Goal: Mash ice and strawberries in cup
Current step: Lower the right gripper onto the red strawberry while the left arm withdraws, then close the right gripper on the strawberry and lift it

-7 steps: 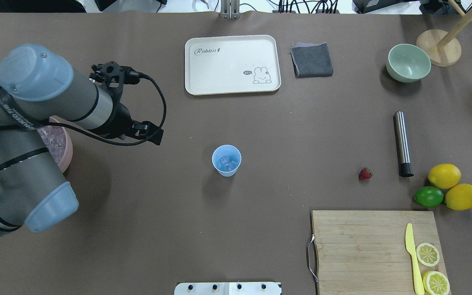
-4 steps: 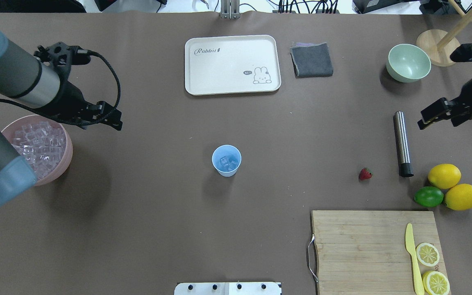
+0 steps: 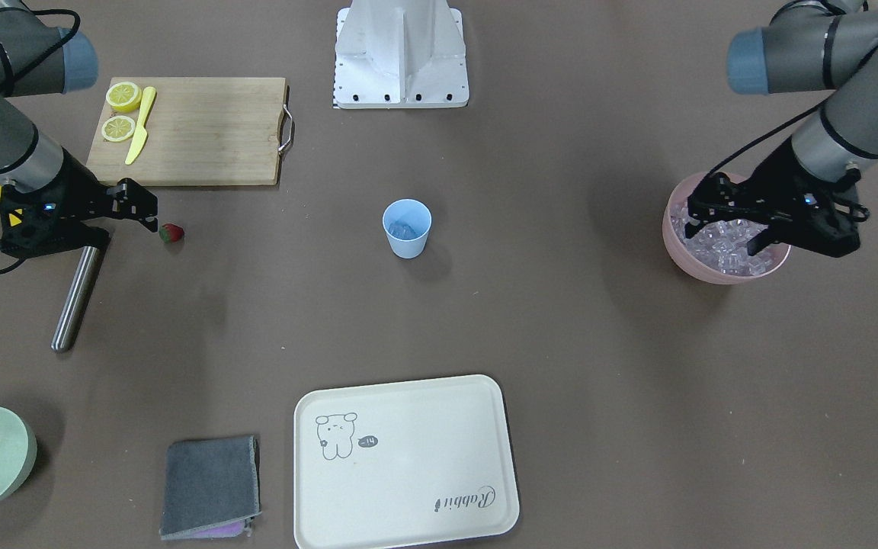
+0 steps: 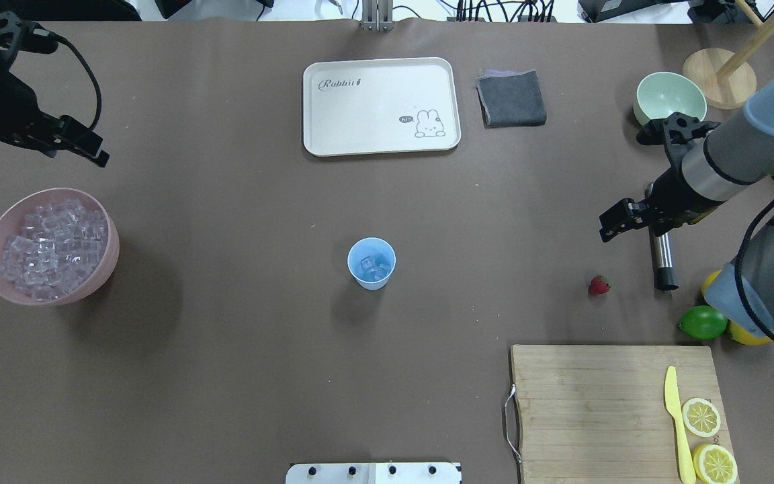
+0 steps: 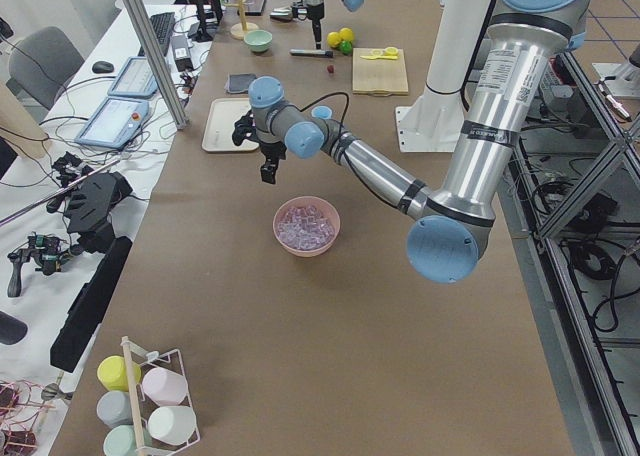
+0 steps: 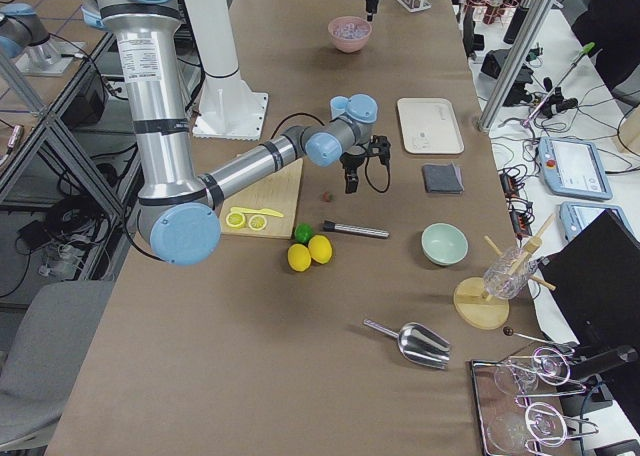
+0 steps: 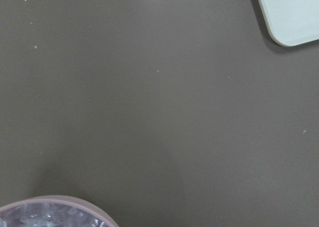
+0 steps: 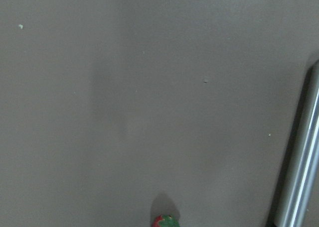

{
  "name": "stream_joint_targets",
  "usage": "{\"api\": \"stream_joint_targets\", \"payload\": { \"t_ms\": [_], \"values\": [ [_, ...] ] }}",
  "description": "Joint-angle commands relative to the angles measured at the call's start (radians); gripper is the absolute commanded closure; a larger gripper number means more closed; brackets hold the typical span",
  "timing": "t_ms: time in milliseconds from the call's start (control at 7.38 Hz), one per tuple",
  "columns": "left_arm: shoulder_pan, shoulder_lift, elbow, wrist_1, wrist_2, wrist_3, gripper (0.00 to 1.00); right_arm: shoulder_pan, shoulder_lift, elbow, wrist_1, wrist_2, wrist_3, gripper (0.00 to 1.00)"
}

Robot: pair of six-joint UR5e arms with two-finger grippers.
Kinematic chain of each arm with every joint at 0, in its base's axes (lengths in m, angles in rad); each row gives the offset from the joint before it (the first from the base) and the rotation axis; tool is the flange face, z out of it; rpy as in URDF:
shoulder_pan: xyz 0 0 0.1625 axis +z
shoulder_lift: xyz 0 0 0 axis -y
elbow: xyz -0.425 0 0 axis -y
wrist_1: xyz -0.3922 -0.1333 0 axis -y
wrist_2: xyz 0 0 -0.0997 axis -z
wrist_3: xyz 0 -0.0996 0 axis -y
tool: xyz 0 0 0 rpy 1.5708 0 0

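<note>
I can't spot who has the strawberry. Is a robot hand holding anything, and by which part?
Nothing is held. The left gripper and the right gripper are both empty. The small red strawberry with a green cap lies alone on the brown table.

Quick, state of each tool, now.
Left tool: open, holding nothing.
Right tool: open, holding nothing.

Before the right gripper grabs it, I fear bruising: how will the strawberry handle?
The strawberry is small, lying on its side, so a nudge probably rolls it. If real fruit, a hard pinch may crush it.
</note>
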Motion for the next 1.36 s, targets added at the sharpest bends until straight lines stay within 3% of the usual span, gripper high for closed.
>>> {"api": "stream_joint_targets", "payload": {
  "t_ms": [0, 407, 1084, 1220],
  "values": [
    [-0.05, 0.015, 0.011, 0.0, -0.008, 0.057, 0.05, -0.047, -0.002, -0.045, 0.025, -0.014, 0.014, 0.06],
    [-0.05, 0.015, 0.007, 0.006, -0.005, 0.057, 0.05, -0.084, 0.0, -0.074, 0.025, -0.012, 0.015, 0.08],
    [-0.05, 0.002, 0.014, 0.006, -0.002, 0.054, 0.05, -0.128, 0.002, -0.097, 0.027, -0.015, 0.025, 0.29],
    [-0.05, 0.002, 0.014, 0.006, 0.0, 0.052, 0.05, -0.13, 0.002, -0.097, 0.027, -0.015, 0.025, 0.39]
  ]
}}
